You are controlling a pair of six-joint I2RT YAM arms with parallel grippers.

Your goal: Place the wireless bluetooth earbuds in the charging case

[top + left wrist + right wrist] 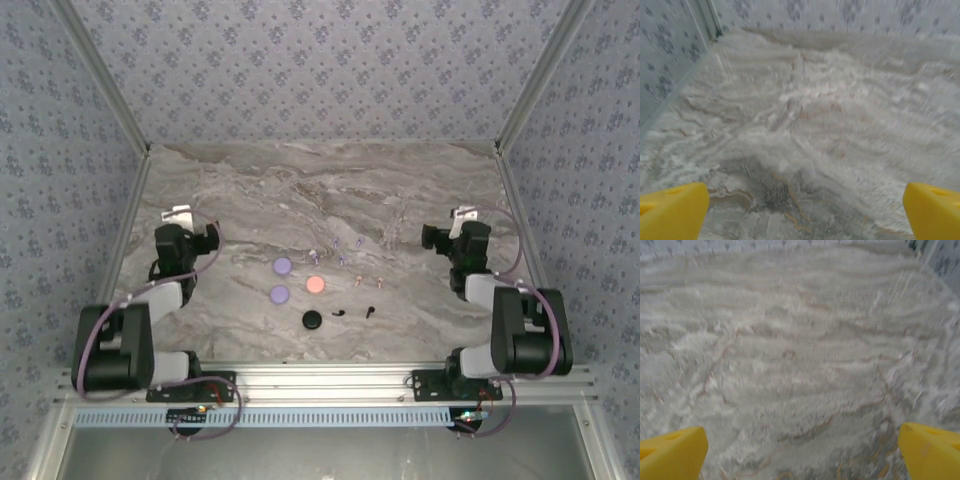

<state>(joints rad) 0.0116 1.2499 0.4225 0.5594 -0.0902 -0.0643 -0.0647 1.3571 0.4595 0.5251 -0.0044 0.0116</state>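
Round charging cases lie at the table's middle: two lilac (282, 265) (279, 294), one pink (315, 283) and one black (313, 319). The wireless bluetooth earbuds are scattered to their right: two black (339, 311) (369, 311), lilac ones (334, 243) and pale pinkish ones (361, 279). My left gripper (185, 225) hovers left of them and my right gripper (455, 225) right of them, both well apart from every piece. In the left wrist view the left gripper (802, 215) is open, its yellow fingertips (670, 212) wide over bare marble. The right gripper (802, 455) is open too.
The marble tabletop (320, 190) is walled by patterned panels on the left, right and back. A metal rail (320, 378) runs along the near edge, carrying both arm bases. Both wrist views are blurred and look toward the far wall.
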